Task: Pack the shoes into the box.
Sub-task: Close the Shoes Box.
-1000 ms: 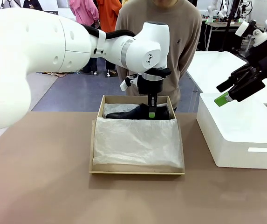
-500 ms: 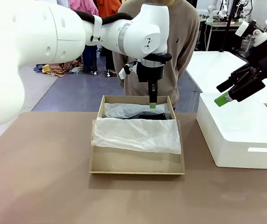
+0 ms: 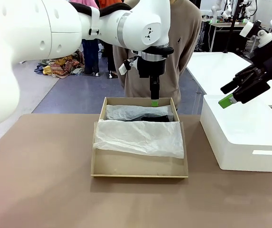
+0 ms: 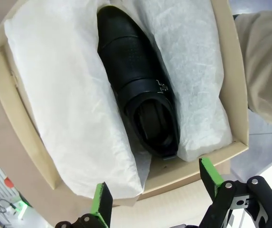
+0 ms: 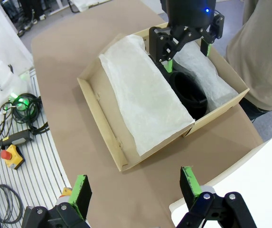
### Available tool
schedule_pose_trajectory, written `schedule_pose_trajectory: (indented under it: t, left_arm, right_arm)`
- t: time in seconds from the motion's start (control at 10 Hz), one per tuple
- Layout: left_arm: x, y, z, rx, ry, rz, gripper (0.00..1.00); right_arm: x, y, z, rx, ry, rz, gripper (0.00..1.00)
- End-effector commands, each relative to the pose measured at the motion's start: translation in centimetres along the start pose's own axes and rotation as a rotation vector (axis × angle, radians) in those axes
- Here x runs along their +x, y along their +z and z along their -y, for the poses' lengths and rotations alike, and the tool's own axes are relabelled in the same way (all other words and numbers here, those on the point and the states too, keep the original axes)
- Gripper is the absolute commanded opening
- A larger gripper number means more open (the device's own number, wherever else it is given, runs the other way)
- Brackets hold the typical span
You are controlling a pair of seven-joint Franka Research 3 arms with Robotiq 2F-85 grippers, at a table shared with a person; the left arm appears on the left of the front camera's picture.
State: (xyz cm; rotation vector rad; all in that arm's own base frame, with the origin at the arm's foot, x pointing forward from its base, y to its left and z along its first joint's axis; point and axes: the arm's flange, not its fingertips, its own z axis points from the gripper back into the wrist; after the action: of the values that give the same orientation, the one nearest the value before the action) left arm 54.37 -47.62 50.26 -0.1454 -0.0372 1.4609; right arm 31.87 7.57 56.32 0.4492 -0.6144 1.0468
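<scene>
One glossy black shoe (image 4: 136,80) sits upright in the tan box (image 4: 183,175), in a gap between folds of white tissue paper (image 4: 64,104). My left gripper (image 4: 155,190) hangs open above the shoe's heel end and touches nothing. From the front, the left gripper (image 3: 154,100) hovers over the far side of the box (image 3: 138,166), where a sliver of the shoe (image 3: 160,118) shows. The right wrist view takes in the box (image 5: 100,123), the shoe (image 5: 189,94) and the left gripper (image 5: 185,42). My right gripper (image 3: 229,94) (image 5: 136,187) is open and holds nothing, off to the right.
A larger white box (image 3: 242,137) stands on the table right of the tan box, below my right gripper. A person in a beige sweater (image 3: 183,38) stands right behind the tan box. Bare brown table (image 3: 41,180) lies to the left and front.
My left gripper let go of the shoe, opened and rose above the box. The shoe sank between the tissue folds, and the front sheet drew back. The right arm stayed put.
</scene>
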Motion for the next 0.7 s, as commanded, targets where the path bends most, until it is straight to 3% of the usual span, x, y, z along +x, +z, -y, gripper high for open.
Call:
schedule_pose_trajectory:
  t: [0.0, 0.6]
  left_arm:
    - [-0.08, 0.04, -0.12, -0.015, 0.014, 0.018, 1.00]
    - [-0.14, -0.21, 0.03, -0.003, -0.001, -0.002, 1.00]
  right_arm:
    - [0.19, -0.08, 0.02, 0.017, 0.009, 0.026, 1.00]
    - [0.19, -0.08, 0.02, 0.017, 0.009, 0.026, 1.00]
